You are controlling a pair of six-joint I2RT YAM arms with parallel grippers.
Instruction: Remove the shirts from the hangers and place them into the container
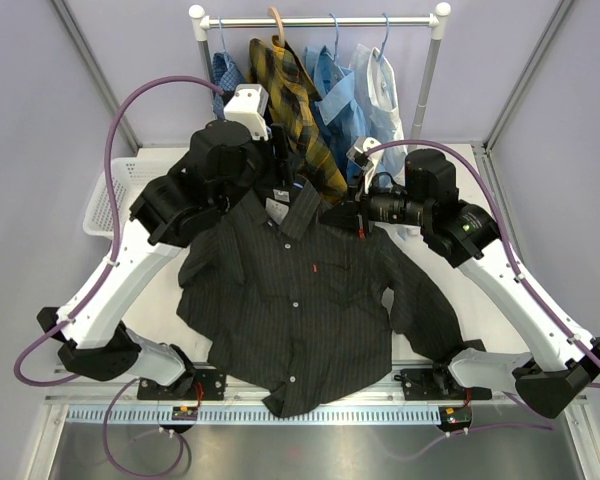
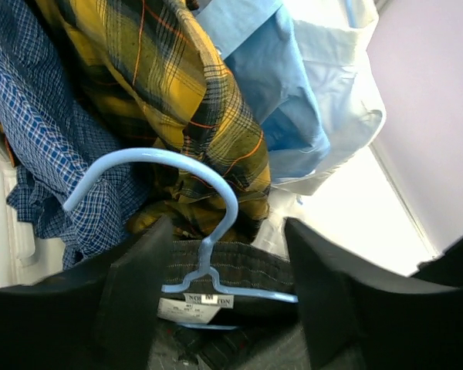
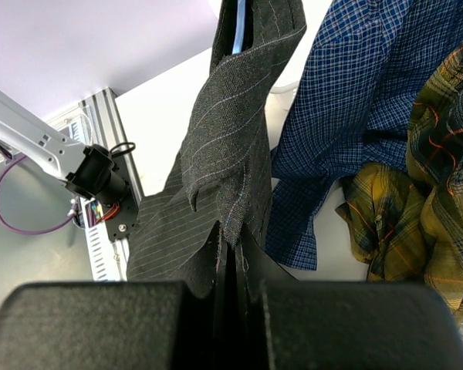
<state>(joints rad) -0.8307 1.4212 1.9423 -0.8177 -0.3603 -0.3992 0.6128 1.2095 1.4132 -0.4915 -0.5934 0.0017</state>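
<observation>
Centre of top view: black pinstriped shirt (image 1: 290,300) spread on the table (image 1: 165,318), hanger (image 2: 207,258) still in its collar. Right gripper (image 3: 228,293) clenched on cloth near the collar, likely to pin the shirt down. Left gripper (image 2: 228,254) has its jaws parted, straddling the hanger's neck without gripping it, probably placed to draw it out. Container (image 1: 102,205) sits at the table's left edge.

Pale lilac walls (image 1: 40,90) close in the left, far and right sides. A white table (image 1: 170,310) fills the middle, evenly lit. At its far edge stands a clothes rail (image 1: 320,20). A ribbed aluminium strip (image 1: 380,412) lines the near edge.
</observation>
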